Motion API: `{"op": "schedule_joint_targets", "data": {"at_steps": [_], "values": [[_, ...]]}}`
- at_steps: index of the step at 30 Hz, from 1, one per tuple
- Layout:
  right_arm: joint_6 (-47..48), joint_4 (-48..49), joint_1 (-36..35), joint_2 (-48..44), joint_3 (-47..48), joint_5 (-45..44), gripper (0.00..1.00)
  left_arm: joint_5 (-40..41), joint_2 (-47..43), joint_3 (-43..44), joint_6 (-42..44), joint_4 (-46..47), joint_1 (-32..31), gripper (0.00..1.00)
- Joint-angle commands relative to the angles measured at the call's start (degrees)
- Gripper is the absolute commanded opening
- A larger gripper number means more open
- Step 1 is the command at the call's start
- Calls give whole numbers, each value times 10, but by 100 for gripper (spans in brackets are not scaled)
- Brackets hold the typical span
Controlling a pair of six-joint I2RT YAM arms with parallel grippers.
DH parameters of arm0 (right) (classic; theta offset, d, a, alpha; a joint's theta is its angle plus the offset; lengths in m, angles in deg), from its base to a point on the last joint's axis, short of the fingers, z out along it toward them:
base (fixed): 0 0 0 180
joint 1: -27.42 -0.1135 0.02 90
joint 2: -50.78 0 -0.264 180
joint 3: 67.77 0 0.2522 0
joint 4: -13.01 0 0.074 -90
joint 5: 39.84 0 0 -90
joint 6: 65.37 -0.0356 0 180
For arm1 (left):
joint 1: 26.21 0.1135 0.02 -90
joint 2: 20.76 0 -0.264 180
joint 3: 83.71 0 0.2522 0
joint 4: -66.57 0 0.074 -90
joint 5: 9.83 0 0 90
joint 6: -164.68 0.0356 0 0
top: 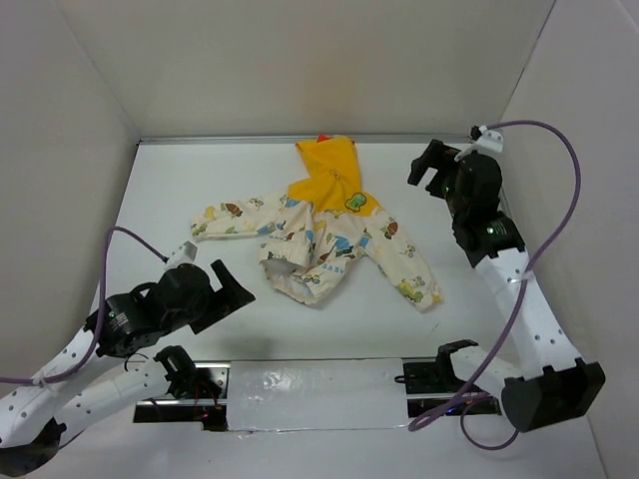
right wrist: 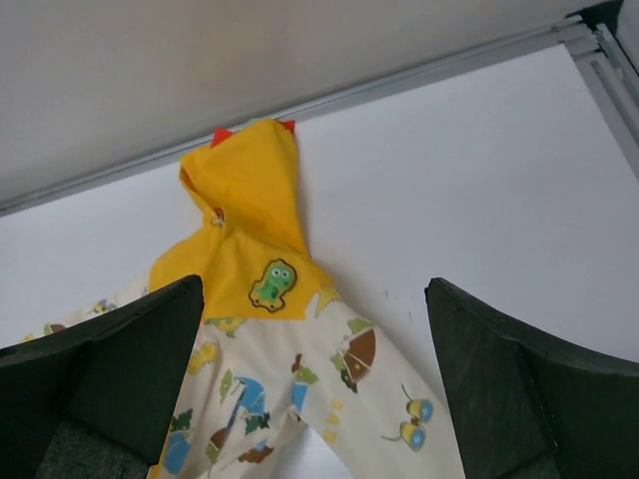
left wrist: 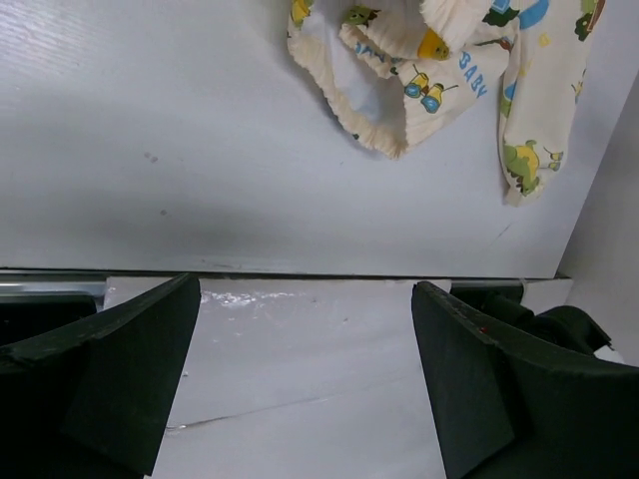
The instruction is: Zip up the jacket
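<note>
The jacket lies crumpled in the middle of the white table, with its yellow-orange hood pointing at the far wall and both sleeves spread out. Its hem is bunched up, and I cannot make out the zipper. My left gripper hovers open near the front left, short of the hem, with nothing between its fingers. Open as well, my right gripper hangs at the far right, level with the hood. In the right wrist view the jacket lies below its empty jaws.
White walls close in the table on the left, back and right. A silvery strip runs along the near edge between the two arm bases. Purple cables loop off both arms.
</note>
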State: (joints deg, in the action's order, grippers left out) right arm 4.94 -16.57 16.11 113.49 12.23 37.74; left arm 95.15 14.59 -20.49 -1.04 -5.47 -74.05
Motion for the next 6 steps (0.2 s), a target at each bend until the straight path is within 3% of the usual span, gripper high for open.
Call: {"op": "schedule_joint_targets", "data": {"at_steps": [1,6], "values": [[-15,41,3,-58,-64,-37,100,23,-5,7,30,2,-2,99],[-28,70,3,-120,-115,-43,100,21,9,-5,40,18,-2,99]]}}
